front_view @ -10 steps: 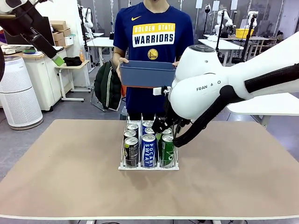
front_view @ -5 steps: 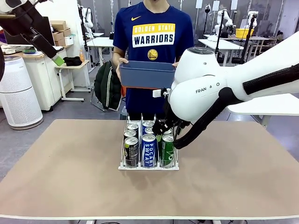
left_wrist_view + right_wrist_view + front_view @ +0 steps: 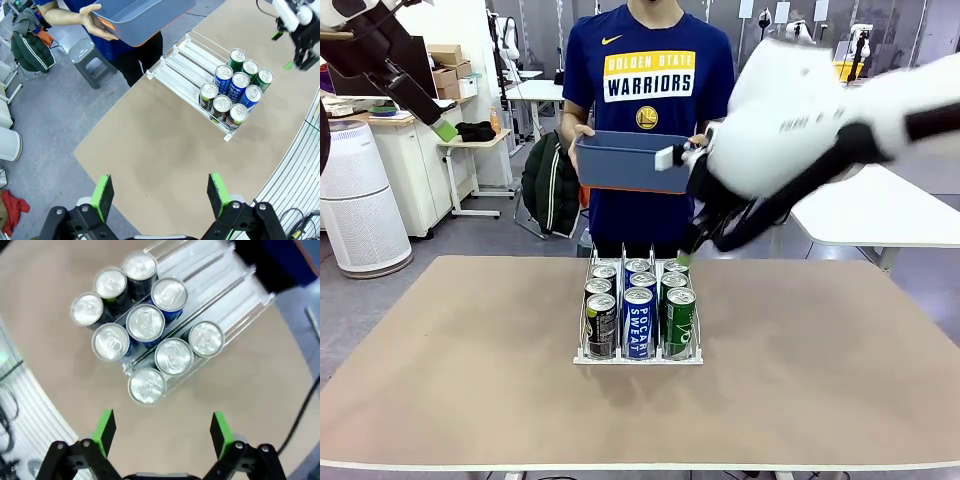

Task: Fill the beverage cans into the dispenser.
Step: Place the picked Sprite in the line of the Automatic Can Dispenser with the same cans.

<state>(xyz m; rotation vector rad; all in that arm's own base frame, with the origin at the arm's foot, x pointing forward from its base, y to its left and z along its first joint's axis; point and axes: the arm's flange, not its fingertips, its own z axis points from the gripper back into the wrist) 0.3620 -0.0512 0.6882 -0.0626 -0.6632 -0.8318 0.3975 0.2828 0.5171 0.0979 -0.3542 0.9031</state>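
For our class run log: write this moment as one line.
right gripper: open, above cans | dispenser: nine cans | left gripper: open, raised

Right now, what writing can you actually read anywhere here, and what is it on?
"GOLDEN STATE WARRIORS": the person's blue shirt.
"POCARI SWEAT": the front blue-and-white can in the dispenser.
Lettering on the right arm: too blurred.
Print on the black can and green can: too small.

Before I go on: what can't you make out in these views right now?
- Inside of the bin: front view, its near wall hides any contents.
- Right hand: front view, motion blur; jaw state unclear there.
- Rear cans: front view, labels hidden by cans ahead.
- Rack far end: right wrist view, blurred.
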